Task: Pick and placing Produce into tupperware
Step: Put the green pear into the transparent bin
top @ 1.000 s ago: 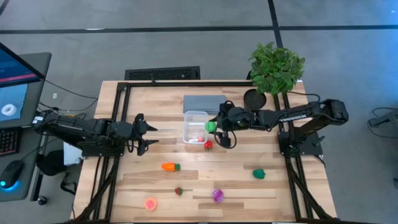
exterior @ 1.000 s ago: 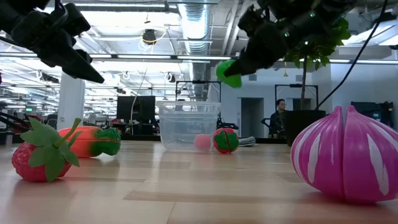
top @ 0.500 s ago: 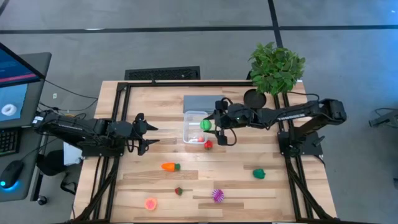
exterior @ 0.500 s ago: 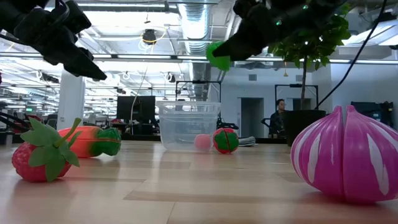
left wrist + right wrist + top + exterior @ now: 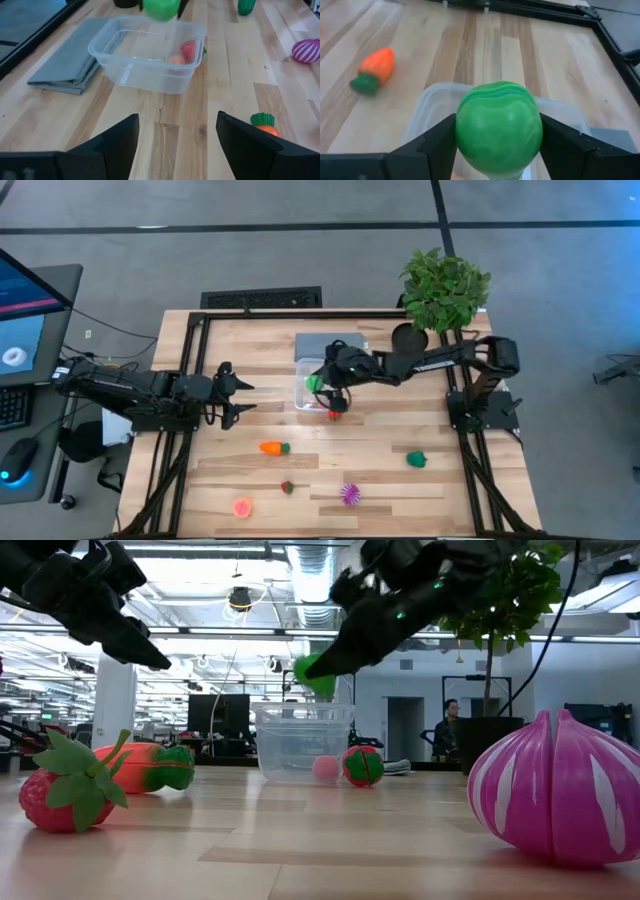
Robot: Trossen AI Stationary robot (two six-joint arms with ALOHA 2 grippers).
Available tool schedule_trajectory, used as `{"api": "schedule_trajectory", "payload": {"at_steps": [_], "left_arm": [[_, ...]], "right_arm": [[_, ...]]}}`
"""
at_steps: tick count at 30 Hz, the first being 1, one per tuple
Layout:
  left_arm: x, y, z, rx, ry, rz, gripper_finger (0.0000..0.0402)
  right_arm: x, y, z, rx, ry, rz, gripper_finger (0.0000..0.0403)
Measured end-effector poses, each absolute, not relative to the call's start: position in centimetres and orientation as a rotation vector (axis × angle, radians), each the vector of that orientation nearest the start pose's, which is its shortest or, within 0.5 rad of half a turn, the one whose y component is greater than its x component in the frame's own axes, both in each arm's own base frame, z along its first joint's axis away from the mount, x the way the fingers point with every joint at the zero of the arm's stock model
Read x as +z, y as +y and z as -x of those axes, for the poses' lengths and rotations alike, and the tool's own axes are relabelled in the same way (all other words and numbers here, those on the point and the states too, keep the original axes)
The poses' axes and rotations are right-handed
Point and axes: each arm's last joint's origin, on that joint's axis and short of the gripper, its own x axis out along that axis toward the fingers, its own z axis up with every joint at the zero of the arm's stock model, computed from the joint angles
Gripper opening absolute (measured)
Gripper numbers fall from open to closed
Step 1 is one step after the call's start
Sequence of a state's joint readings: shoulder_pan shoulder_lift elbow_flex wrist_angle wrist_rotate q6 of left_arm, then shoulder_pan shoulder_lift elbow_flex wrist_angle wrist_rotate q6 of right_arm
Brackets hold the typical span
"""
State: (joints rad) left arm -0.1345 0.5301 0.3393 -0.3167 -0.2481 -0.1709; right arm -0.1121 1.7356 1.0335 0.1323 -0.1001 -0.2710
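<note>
Green ball poised over the tub

Right gripper (image 5: 318, 383) was out over the clear tupperware tub (image 5: 303, 369), its two fingers clamped on a round green toy fruit (image 5: 499, 126) and holding it in the air above the tub's rim. Directly beneath it, inside the tub, lay a small pink piece (image 5: 176, 59). Just beside the tub, on the side facing the right arm's base, sat a red-and-green ball (image 5: 362, 766). Beyond the tub from the claw lay the orange carrot (image 5: 272, 447); a folded grey cloth (image 5: 328, 345) touched the tub's far end. Left gripper (image 5: 234, 398) hovered well apart over bare wood, fingers spread wide and empty.
</note>
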Motion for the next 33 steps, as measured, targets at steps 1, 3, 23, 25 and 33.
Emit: {"api": "schedule_trajectory", "payload": {"at_steps": [1,3,23,25,33], "left_arm": [[20.3,-1.0,-12.8,0.153,0.489,0.07,0.0254],[20.3,-1.0,-12.8,0.153,0.488,0.067,0.0254],[20.2,-1.0,-12.7,0.151,0.493,0.058,0.0254],[20.2,-1.0,-12.7,0.151,0.493,0.058,0.0254],[20.2,-1.0,-12.7,0.151,0.493,0.059,0.0254]], "right_arm": [[19.8,-4.0,-37.1,0.067,0.569,0.199,0.0265],[19.9,-4.4,-37.9,0.064,0.561,0.198,0.0265],[18.0,-4.8,-38.8,0.113,0.716,0.175,0.0266],[18.0,-4.7,-38.8,0.131,0.714,0.168,0.0266],[18.1,-4.6,-38.8,0.186,0.702,0.147,0.0266]]}}
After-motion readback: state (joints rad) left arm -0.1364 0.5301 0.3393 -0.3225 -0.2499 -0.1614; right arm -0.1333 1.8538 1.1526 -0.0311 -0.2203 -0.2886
